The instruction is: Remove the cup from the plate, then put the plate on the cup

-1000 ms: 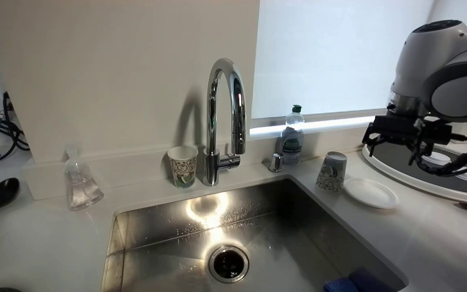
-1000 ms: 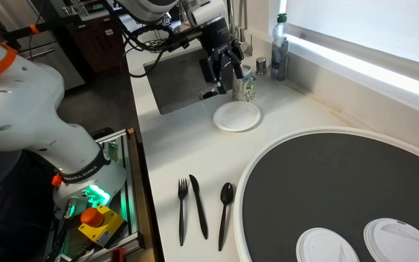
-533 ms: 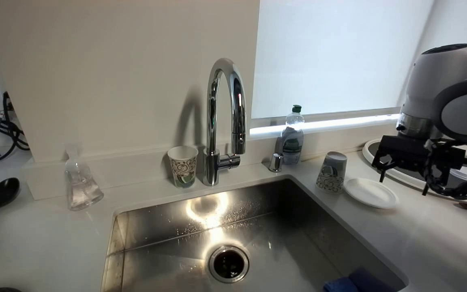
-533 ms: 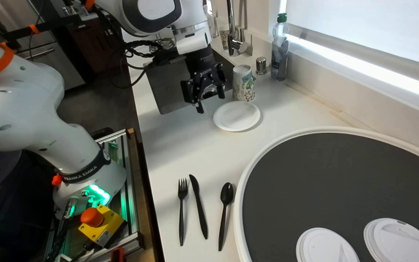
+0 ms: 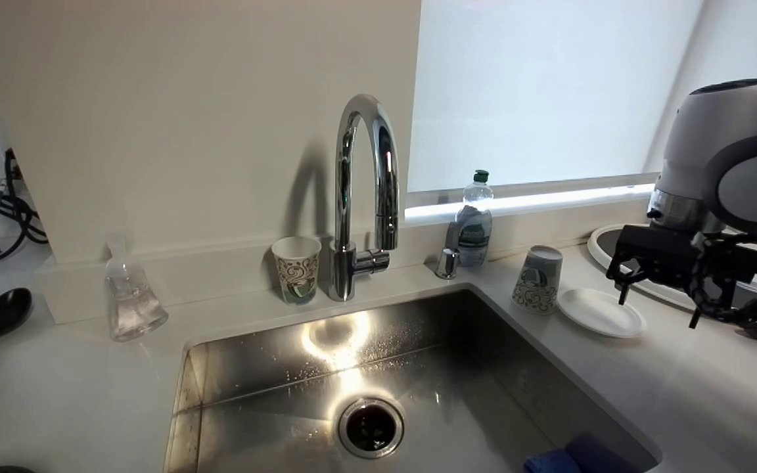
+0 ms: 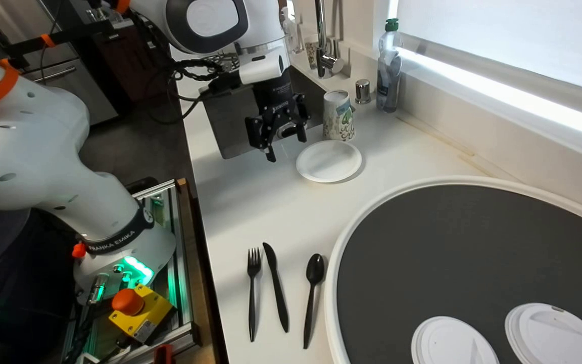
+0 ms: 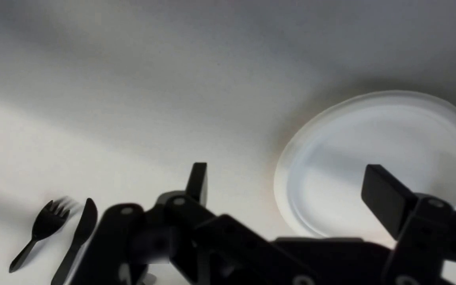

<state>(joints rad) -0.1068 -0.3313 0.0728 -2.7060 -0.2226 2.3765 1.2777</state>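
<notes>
In an exterior view, a stainless steel sink (image 5: 267,433) fills the lower centre, set into a white surface (image 5: 50,394), with a curved chrome faucet (image 5: 387,187) behind it. Just left of the faucet stands an upright white paper cup with a brown and green print (image 5: 298,270). At the right of the frame, an upside-down greyish paper cup with a swirl print (image 5: 539,279) rests on the surface, just beside a small round white plate with a shallow rim (image 5: 602,313); whether the two touch, I cannot tell. At the right edge, a white robot arm (image 5: 713,138) carries a black two-fingered tool (image 5: 658,310).

In an exterior view, the tool hangs at the upper centre, above the surface and left of the plate, its fingers spread apart and released. The upside-down cup stands just past the plate, higher in the frame. A black fork (image 6: 252,298), a black knife (image 6: 277,287) and a black spoon (image 6: 315,273) lie at the bottom centre. A large round dark grey tray with a white rim (image 6: 447,242) spans the lower right, bearing two white lids (image 6: 450,341).

In the wrist view, the plate lies on the surface at the right, partly hidden by one finger of the tool; the two fingers stand wide apart. The fork and part of the knife show at the lower left
</notes>
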